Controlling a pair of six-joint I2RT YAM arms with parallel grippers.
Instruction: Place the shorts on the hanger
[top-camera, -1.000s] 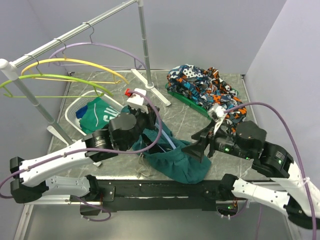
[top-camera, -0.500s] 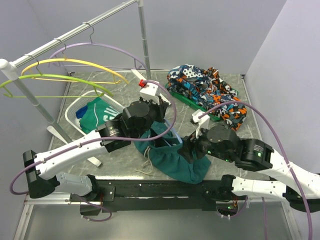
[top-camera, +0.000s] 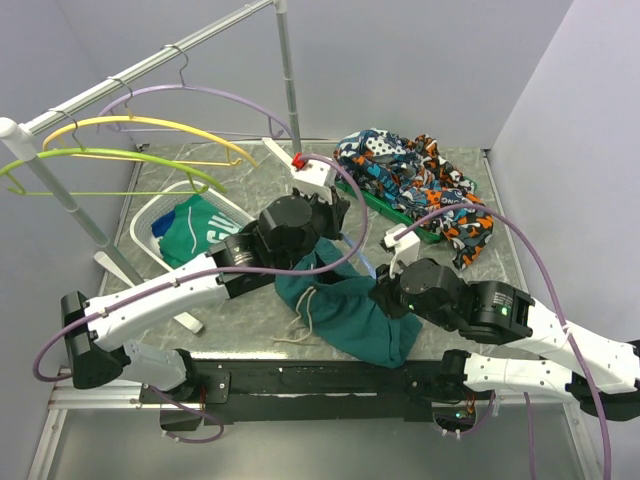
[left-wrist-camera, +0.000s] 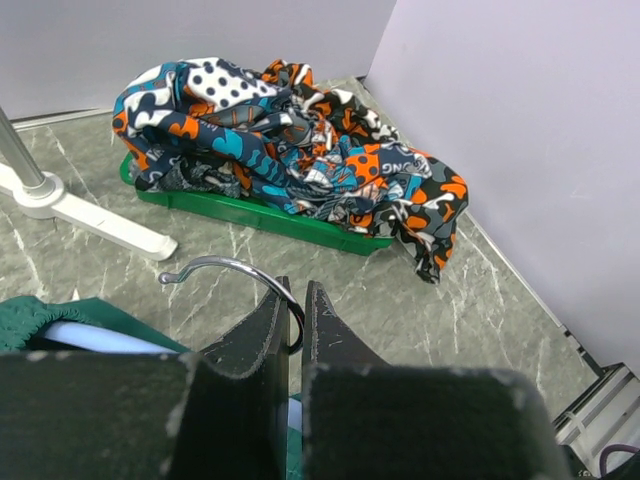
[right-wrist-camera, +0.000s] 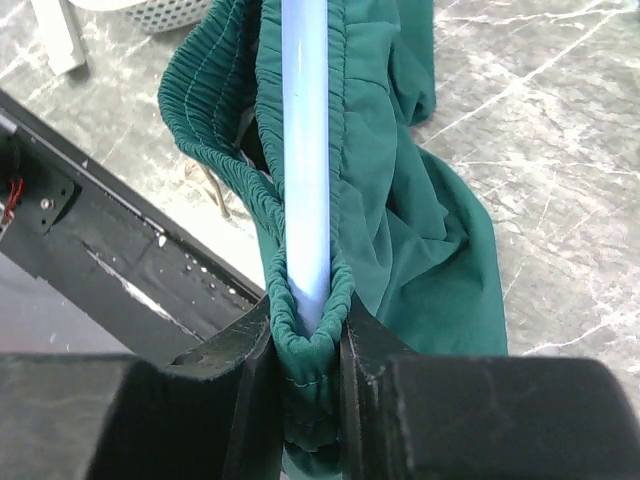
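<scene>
One pair of shorts, partly on the table between the two arms, waistband drawn over one arm of the single light-blue hanger. Right gripper pinched narrow on that waistband fold, with the blue bar inside the fold. Left gripper closed tight on the same hanger at the base of its metal hook. On the rail, three more: one purple hanger, one yellow hanger, one green hanger. One white basket with a green garment; one green tray with patterned clothes.
</scene>
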